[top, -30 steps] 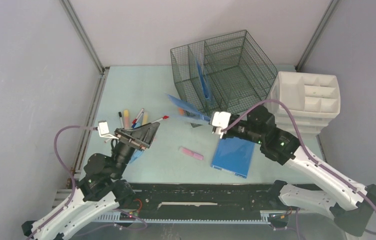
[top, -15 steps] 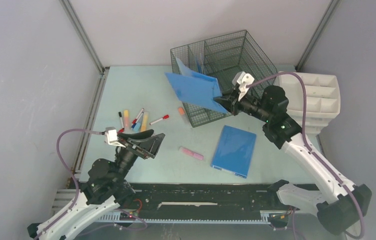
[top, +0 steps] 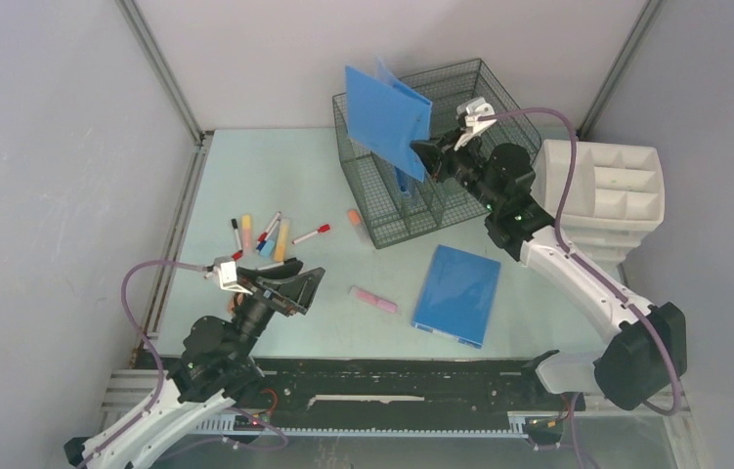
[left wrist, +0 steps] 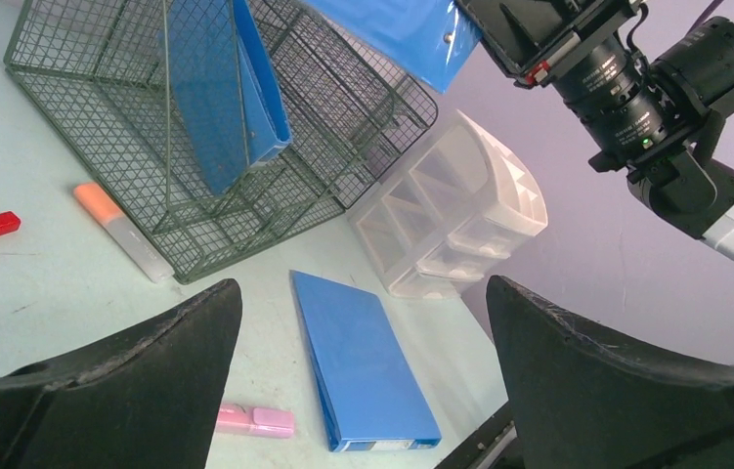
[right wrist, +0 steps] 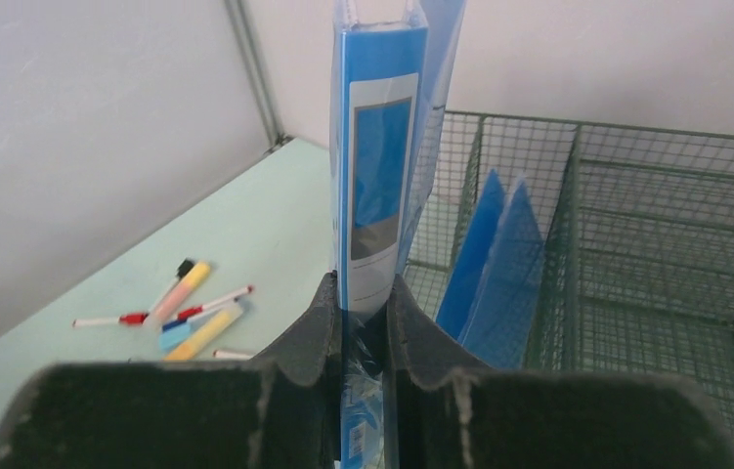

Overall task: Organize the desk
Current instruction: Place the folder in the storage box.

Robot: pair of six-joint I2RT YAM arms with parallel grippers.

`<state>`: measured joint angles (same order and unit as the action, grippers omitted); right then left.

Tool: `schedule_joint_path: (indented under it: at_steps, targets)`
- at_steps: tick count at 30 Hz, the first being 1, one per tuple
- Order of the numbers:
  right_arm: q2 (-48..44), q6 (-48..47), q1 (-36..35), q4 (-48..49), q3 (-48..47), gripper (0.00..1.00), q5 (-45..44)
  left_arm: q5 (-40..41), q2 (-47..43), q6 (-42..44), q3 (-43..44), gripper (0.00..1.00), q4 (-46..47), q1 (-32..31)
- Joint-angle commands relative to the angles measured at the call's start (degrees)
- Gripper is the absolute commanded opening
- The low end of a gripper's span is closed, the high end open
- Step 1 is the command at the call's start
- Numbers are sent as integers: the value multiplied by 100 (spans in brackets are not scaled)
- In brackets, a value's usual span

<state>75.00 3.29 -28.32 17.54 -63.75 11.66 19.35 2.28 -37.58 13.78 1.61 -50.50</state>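
Just changed: R arm has swung up and back from low in front of the dark green wire-mesh basket (top: 382,210). The thin blue plastic binder (top: 385,115) it carries is now upright in the air, over the basket's left slots.
R end effector (right wrist: 363,327): clamped on that binder's lower edge, labelled spine facing the wrist cam.
L end effector (top: 296,272): fingers wide apart, holding nothing. It has lowered a bit and hovers over the near-left area.
Task thing: pale mint-green flat surface (top: 275,176) lies under both arms, running from the arm bases to the back wall. Loose items are scattered on it.
Meaning for task: filing step looks to be in hand. Binder is lifted but not yet in a slot; prob. needs lowering straight down into a free one.
Already filed: blue folders (left wrist: 216,88) stand leaning in one basket slot, below the held binder.
Loose, R side: second blue binder lying flat (top: 457,295) near centre-right, w/ a pink highlighter (top: 373,300) just left of it.
Loose, by basket: orange highlighter (top: 354,217) just beside the basket's front-left corner.
Loose, L side: red-capped white marker (top: 311,234), then a bunch of mixed pens (top: 263,234) left of that.
Also around: white plastic compartment organiser (top: 548,186), just right of the basket.
In the way: filed folders lean across their slot and the mesh dividers are narrow, so the held binder could catch on a rim or on them. Nothing sits between L end effector and the pens.
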Motion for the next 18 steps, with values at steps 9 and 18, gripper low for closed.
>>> schedule_joint_path:
  at_steps: [9, 18]
  targets:
    - [840, 12, -357, 1408, -474, 0, -1729, 176, -62, -150, -189, 100, 279, -16]
    - [1463, -244, -510, 1745, -490, 0, -1853, 179, -66, -215, -295, 100, 357, -21]
